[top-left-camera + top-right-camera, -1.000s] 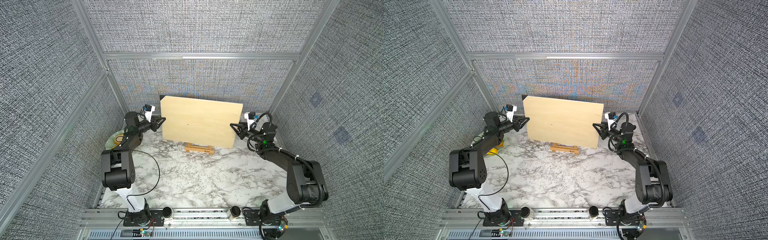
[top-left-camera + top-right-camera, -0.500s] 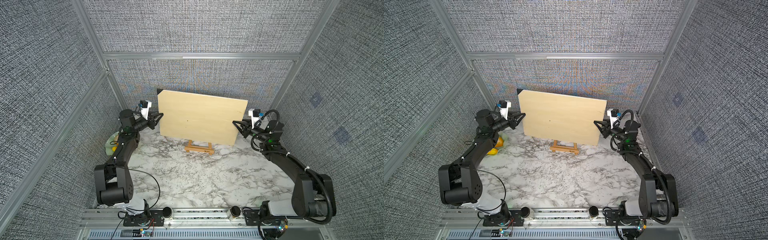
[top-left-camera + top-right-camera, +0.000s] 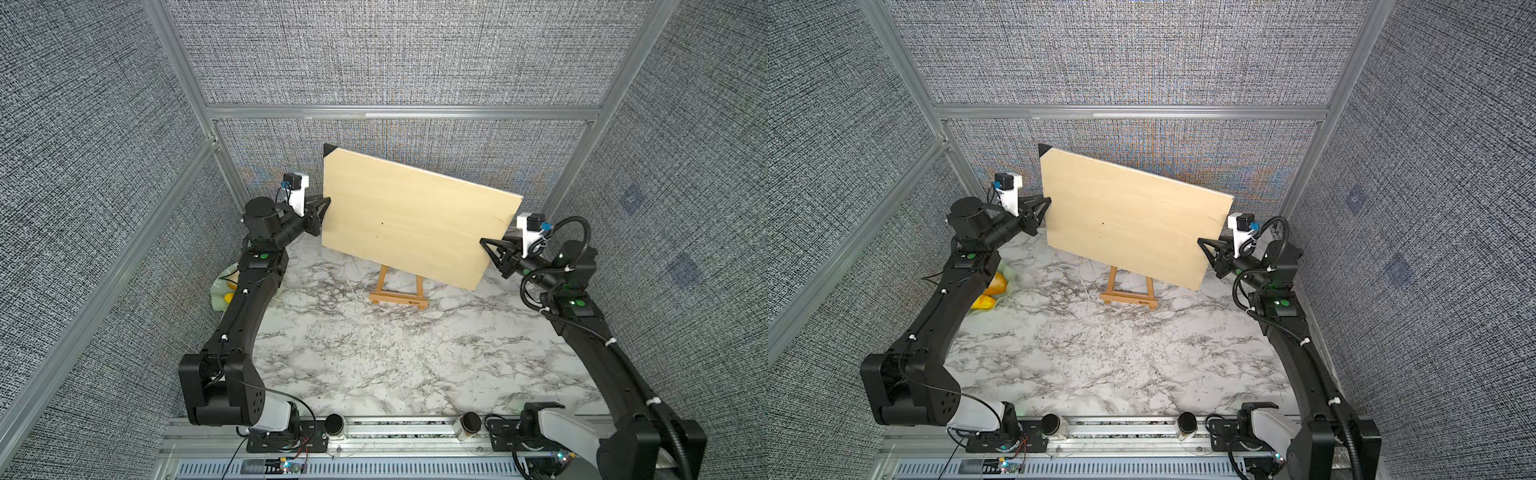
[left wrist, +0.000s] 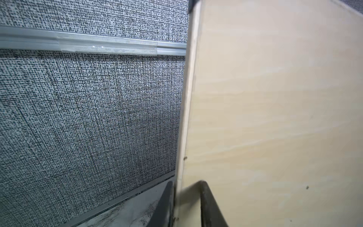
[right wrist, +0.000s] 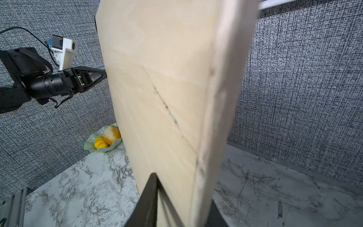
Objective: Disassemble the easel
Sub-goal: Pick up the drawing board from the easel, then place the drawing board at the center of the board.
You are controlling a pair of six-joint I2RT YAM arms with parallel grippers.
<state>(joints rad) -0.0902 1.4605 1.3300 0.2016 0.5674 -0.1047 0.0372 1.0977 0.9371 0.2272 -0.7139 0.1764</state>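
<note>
Left claw [image 3: 325, 204]: gripped board's [image 3: 411, 224] left edge.
Right claw [image 3: 484, 243]: gripped board's right edge.
Board: tilted, left end higher.
Easel [image 3: 398, 294]: stood on bench [image 3: 374, 357].

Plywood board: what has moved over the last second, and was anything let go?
The plywood board rose and tilted, the end in the left pincer climbing more than the end in the right pincer, so the legs of the easel show beneath. Nothing was released; both pincers stay shut on it. The easel stayed on the table.
</note>
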